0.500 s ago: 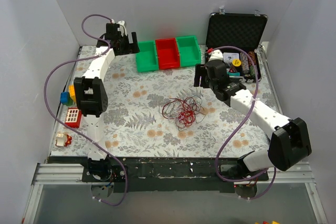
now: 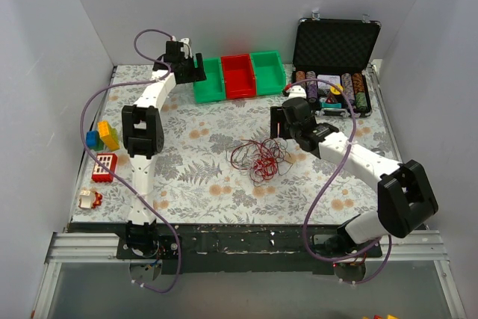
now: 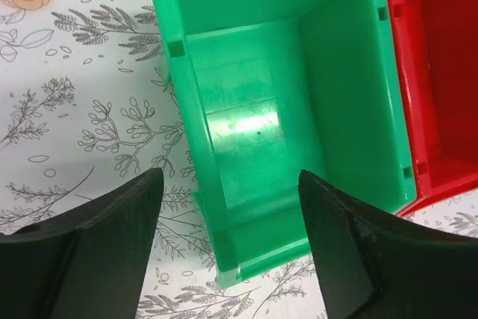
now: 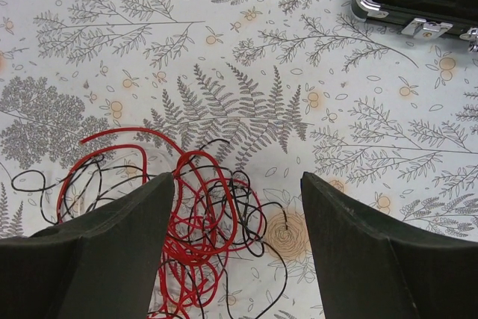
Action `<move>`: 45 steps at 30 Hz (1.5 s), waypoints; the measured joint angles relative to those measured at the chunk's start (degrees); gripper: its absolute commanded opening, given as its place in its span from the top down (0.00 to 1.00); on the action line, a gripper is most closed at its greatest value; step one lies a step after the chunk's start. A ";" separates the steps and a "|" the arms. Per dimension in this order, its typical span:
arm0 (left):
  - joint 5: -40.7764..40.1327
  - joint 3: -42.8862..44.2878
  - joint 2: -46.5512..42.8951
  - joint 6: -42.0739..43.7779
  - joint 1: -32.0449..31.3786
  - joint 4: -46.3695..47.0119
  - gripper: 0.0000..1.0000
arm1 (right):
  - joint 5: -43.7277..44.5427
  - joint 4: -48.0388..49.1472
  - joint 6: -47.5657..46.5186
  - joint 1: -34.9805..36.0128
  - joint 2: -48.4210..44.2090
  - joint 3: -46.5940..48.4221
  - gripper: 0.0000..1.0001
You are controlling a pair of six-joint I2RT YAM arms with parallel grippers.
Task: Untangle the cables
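Hovering spread wide near the cables [image 4: 198, 214], the right fingers [image 4: 112, 259] could pinch several strands together and cinch the tangle, while the left fingers [image 3: 89, 244] gape above a green bin [image 3: 246, 110].

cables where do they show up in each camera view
top external: cables near the centre of the picture.
left wrist: not in it; green bin instead.
right wrist: cables lower left, partly hidden by a jaw.
shared landmark: chip case, top right in top external and right wrist.

Cables [image 2: 259, 157] on table [image 2: 202, 184], bins [image 2: 239, 76] behind, case [image 2: 336, 50] right-rear
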 measured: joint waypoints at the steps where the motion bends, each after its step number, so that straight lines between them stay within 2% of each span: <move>1: -0.44 -0.24 0.15 0.04 -0.13 0.52 0.46 | -0.02 0.11 0.09 0.09 0.33 0.00 0.23; 5: -2.84 -3.28 0.17 0.44 -0.50 1.97 0.73 | -0.17 0.17 0.20 0.20 1.68 0.00 0.23; 9: -5.22 -10.82 -1.27 1.57 -0.85 6.64 0.77 | -0.17 0.94 0.26 0.24 3.26 0.00 0.24; 14: -7.65 -25.51 -10.29 4.09 -0.98 10.73 0.80 | -0.22 5.46 1.05 0.35 5.29 -1.57 0.26; 22: -10.45 -45.20 -23.74 8.15 -0.96 13.09 0.78 | -1.90 7.15 2.40 2.38 10.71 -2.69 0.31; 31: -11.96 -65.00 -40.00 8.26 -2.10 12.74 0.76 | -7.72 7.50 4.90 7.23 4.00 -13.57 0.48; 36: -12.17 -71.73 -47.15 8.07 -5.29 12.46 0.75 | -10.51 5.62 5.81 11.30 0.87 -16.31 0.56; 41: -12.11 -76.06 -51.08 8.61 -7.48 12.63 0.72 | -11.82 2.62 5.60 14.47 -1.86 -17.31 0.59; 45: -12.17 -78.64 -53.44 9.68 -7.72 12.79 0.60 | -13.03 -0.46 4.66 16.06 -3.65 -17.44 0.57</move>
